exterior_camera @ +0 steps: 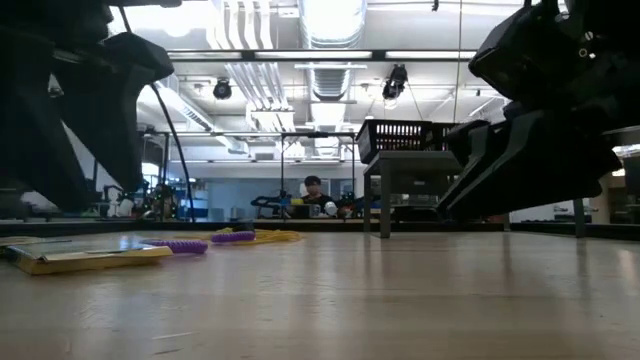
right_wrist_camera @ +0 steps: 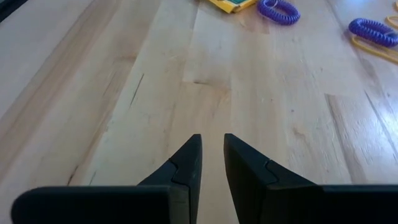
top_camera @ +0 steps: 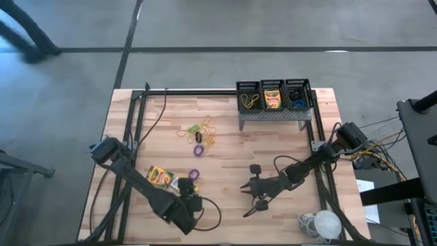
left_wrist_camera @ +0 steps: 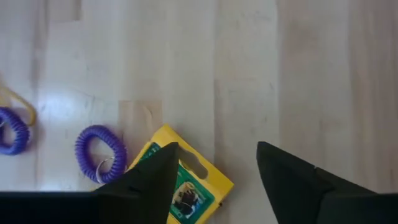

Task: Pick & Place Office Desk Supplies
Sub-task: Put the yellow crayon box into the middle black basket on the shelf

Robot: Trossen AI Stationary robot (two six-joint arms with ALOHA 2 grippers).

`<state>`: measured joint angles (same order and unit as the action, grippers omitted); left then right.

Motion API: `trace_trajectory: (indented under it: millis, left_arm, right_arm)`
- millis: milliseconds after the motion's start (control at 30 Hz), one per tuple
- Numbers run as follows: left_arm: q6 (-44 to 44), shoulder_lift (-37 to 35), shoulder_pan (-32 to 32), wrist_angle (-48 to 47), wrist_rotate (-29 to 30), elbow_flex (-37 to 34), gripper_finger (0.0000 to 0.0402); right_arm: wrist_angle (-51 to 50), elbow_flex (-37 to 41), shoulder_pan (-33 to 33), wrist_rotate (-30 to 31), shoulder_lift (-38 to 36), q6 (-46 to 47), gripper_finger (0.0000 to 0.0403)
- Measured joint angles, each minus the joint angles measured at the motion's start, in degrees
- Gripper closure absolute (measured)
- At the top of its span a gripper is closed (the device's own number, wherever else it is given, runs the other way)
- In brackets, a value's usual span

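Observation:
Two yellow-and-green crayon boxes [top_camera: 158, 176] [top_camera: 183, 183] lie flat near the table's near-left part, with a purple ring [top_camera: 194, 174] beside them. Another purple ring [top_camera: 199, 149] and loose rubber bands [top_camera: 203, 130] lie farther back. Three black mesh bins [top_camera: 273, 96] stand on the grey stand [top_camera: 273, 116]; they hold a rubber band, a crayon box and rings. My left gripper [left_wrist_camera: 217, 155] is open, close over a crayon box [left_wrist_camera: 193, 186] that reaches under one finger; I cannot tell whether it touches. My right gripper [right_wrist_camera: 212, 140] hovers over bare wood at centre-right, its fingers a narrow gap apart.
A white round object with cords [top_camera: 326, 224] sits at the near-right corner. Black frame rails [top_camera: 136, 130] run along the table's left and right sides. In the low view a person [exterior_camera: 315, 188] sits far behind the table. Bare wood lies between the two grippers.

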<state>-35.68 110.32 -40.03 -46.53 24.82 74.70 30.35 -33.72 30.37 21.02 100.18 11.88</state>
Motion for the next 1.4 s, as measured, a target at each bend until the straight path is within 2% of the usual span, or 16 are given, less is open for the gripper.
trace_trajectory:
  millis: [167,400,667,867,1400]
  left_arm:
    - [-4.0,0.9,-0.2,0.3,4.7,0.0,0.0171]
    - [-6.3,4.6,-0.3,0.3,4.6,0.0,0.0184]
    - [-18.2,5.0,-0.5,-5.4,5.5,0.0,0.0219]
    - [-18.1,5.3,-0.7,-0.7,5.6,0.0,0.0240]
    - [-17.3,8.8,-0.9,-4.7,9.1,0.1,0.0266]
  right_arm:
    - [-0.1,0.7,0.0,0.0,0.0,0.2,0.0343]
    - [0.0,0.9,0.0,0.0,0.0,0.2,0.0344]
    - [0.0,1.0,0.0,0.0,0.0,0.2,0.0342]
    - [0.0,1.0,0.0,0.0,0.0,0.2,0.0342]
    - [0.0,1.1,0.0,0.0,0.0,0.2,0.0342]
